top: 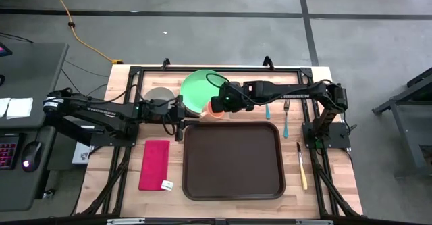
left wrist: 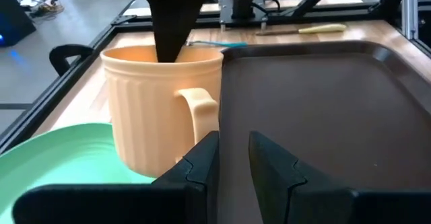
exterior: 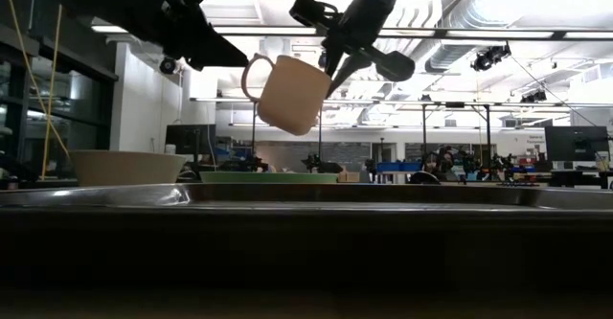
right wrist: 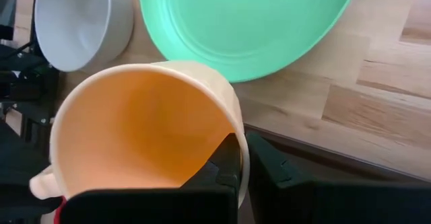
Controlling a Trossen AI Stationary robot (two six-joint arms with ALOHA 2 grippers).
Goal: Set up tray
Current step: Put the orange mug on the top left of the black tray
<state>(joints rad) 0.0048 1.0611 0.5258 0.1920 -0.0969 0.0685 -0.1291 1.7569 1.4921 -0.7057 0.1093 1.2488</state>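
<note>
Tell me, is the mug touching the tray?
Apart. In the low view the mug, held by the right hand, hangs in the air, well above the tray.

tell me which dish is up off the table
The peach mug, pinched by its rim in the right claw; the green plate and grey bowl sit on the wood.

tray (top: 233,161): middle of the table (top: 337,191)
plate (top: 196,90): behind the tray
bowl (top: 156,95): left of the plate
cup (top: 217,109): in the air, over the tray's back edge
napkin (top: 154,164): left of the tray
knife (top: 302,165): right of the tray
</note>
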